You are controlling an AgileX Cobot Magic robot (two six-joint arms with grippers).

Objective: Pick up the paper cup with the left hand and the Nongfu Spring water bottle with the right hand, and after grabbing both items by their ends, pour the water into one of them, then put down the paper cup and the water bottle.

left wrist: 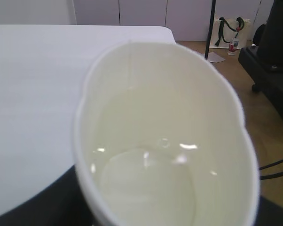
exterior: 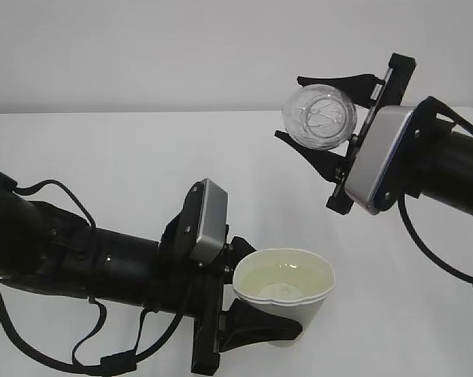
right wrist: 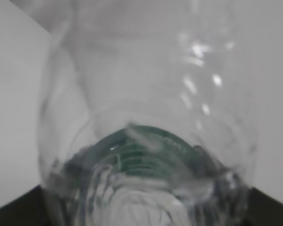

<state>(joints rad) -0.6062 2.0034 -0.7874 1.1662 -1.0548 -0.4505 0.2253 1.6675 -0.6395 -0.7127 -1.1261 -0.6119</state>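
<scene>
Left end effector (exterior: 256, 310) squeezes paper cup (exterior: 287, 294) oval.

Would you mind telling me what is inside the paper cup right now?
The paper cup is more than half full of clear water, over its pale cream bottom. The left wrist view shows nearly all the inside; only the near wall, at the frame's lower edge, is out of sight.

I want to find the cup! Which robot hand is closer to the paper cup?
The left hand: its gripper is clamped around the paper cup. The right hand is higher up and apart from it, holding the water bottle.
</scene>
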